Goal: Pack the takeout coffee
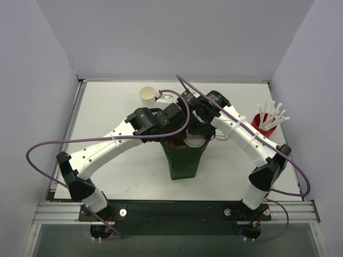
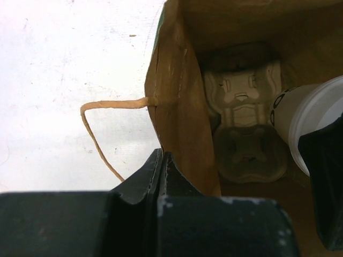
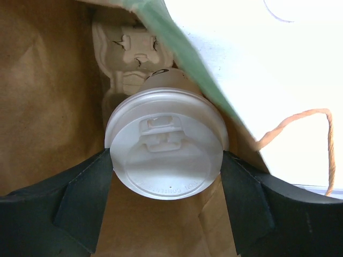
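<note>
Risk lay in the right gripper [image 3: 166, 172], clamped on the takeout coffee [image 3: 166, 142], missing the carrier [image 3: 126, 48] if the left gripper [image 2: 162, 167], pinching the bag [image 2: 179, 107] rim, slipped.

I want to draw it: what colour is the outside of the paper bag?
Dark green outside, brown inside; the top view shows the tall paper bag best.

My left arm [image 1: 107, 147] and right arm [image 1: 242, 135] wear white shells with black joints, and purple cables [image 1: 53, 143] trail off both. The fingers [image 3: 80, 203] of my right end effector [image 3: 166, 163] are matte black.
</note>
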You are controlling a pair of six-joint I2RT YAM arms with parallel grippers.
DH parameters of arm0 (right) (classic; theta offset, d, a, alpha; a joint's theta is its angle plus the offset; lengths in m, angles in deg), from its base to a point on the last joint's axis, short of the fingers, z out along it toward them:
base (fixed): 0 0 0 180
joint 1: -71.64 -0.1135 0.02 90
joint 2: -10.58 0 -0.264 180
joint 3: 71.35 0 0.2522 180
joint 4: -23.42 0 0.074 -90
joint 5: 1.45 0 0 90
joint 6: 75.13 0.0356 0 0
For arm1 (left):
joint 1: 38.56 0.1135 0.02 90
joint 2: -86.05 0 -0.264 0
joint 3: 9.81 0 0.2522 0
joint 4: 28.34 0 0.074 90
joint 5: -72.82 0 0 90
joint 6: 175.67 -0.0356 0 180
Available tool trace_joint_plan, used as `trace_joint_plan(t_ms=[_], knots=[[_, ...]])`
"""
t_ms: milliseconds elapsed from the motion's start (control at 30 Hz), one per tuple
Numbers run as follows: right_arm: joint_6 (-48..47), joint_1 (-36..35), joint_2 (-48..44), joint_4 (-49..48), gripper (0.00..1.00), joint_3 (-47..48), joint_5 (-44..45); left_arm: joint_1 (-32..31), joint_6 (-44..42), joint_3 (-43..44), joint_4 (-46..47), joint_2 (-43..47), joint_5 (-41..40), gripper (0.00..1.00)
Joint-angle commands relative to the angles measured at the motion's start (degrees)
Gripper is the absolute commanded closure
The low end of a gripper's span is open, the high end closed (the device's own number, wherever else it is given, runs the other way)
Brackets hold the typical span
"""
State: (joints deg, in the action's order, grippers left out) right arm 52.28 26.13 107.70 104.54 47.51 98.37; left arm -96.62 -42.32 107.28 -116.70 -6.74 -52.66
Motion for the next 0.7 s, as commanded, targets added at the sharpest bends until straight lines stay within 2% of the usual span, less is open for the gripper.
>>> trace_joint_plan(t_ms=[0, 233, 667], knots=[[-0.6, -1.8, 1.7, 4.1, 0.49, 4.1, 0.9, 0.5, 2.3, -1.5, -1.1, 2.7, 0.6, 1.0], [1.4, -4.4, 1.9, 3.8, 0.49, 4.9, 0.4, 0.5, 5.0, -2.9, 2.0, 3.6, 3.1, 1.0], [3.6, -7.1, 5.0, 3.5, 0.49, 4.9, -1.6, 0.6, 9.8, -2.0, 2.2, 3.4, 3.3, 1.0]])
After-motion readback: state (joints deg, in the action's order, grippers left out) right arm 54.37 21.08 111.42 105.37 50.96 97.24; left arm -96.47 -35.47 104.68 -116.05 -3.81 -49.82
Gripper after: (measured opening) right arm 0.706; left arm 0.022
